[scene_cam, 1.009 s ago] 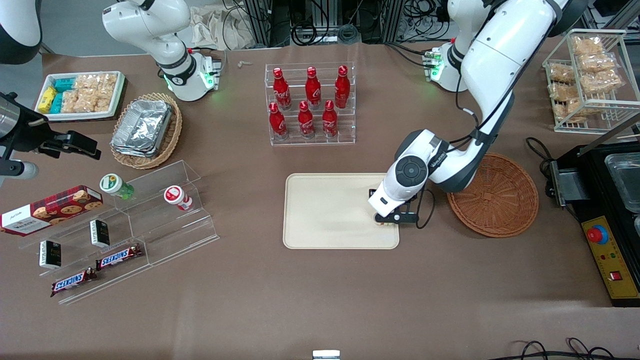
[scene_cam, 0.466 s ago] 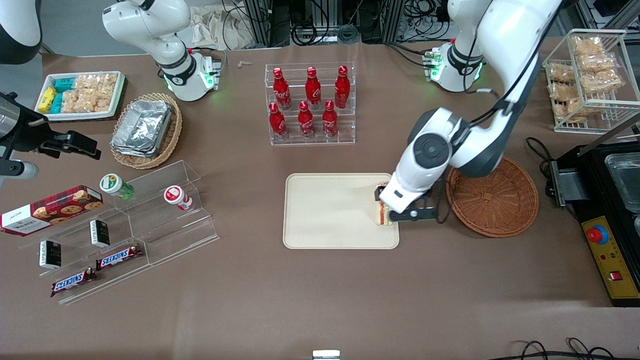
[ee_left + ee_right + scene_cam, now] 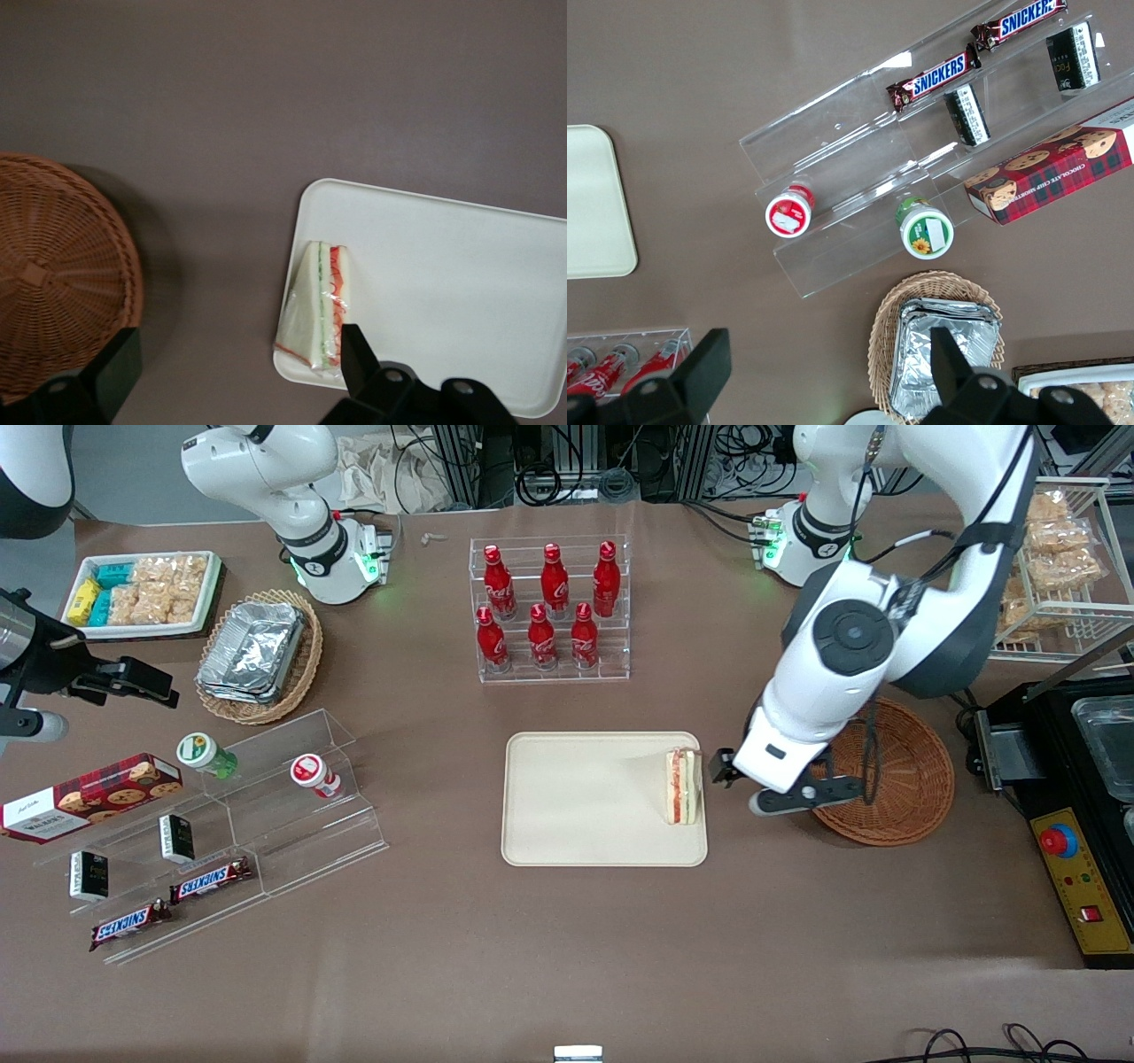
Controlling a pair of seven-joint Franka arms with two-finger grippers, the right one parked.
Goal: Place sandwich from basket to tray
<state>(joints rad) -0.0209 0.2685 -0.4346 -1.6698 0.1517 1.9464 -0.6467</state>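
1. Cream-beige and flat, the tray [image 3: 594,802] carries the sandwich [image 3: 683,786] – the wedge lies just inside the rim at the tray's end toward the working arm, its red, orange and green layers showing along the cut edge.
2. In the wrist view the sandwich [image 3: 315,305] appears wrapped in clear film and sits wholly on the tray [image 3: 443,292], close to the corner, with nothing touching it.
3. The gripper [image 3: 766,784] hangs above the bare table between the tray and the basket [image 3: 895,779], raised clear of both. Its fingers [image 3: 356,356] are spread wide apart and hold nothing – brown table shows between them.
4. The reddish-brown wicker basket [image 3: 53,283] looks empty of sandwiches in both views, though the arm covers part of it in the front view.
5. Step in hand, as I judge it: the release is done and the arm is at the retreat stage; the placing itself looks complete.
6. The next move calls for little – lifting the arm away without dragging a finger across the wedge, since it sits so near the rim that a light knock could tip it off the tray.
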